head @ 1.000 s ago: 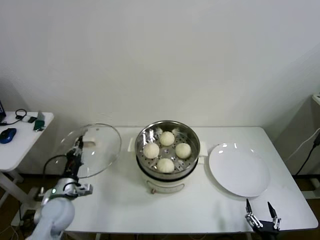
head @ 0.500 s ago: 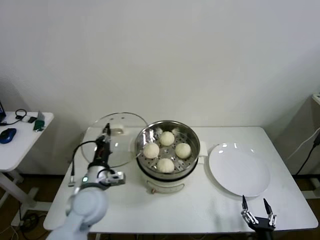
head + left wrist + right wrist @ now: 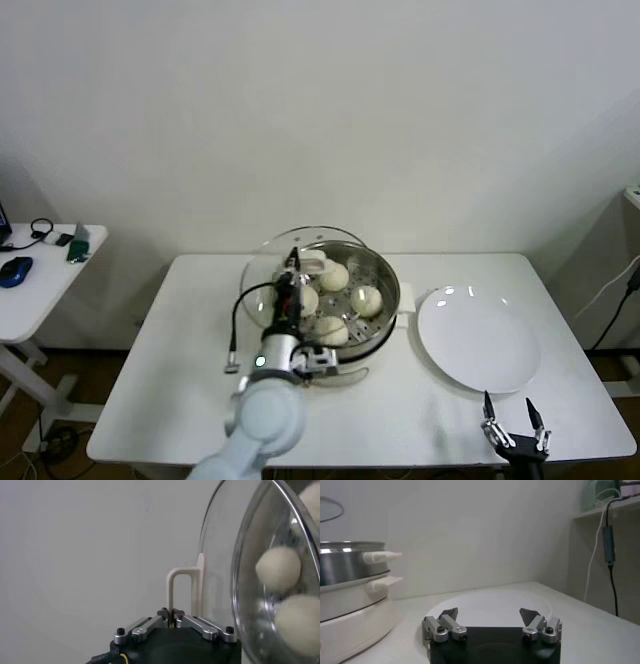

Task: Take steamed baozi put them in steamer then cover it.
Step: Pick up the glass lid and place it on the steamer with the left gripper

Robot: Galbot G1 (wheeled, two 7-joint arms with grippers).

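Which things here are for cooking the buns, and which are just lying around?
For the job:
buns, four, in the steamer
glass lid, held by its handle in the shut left gripper

Just lying about:
white plate
blue mouse on the side table
open right gripper, idle

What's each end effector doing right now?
Left end effector: shut on the cover handle.
Right end effector: open, empty.
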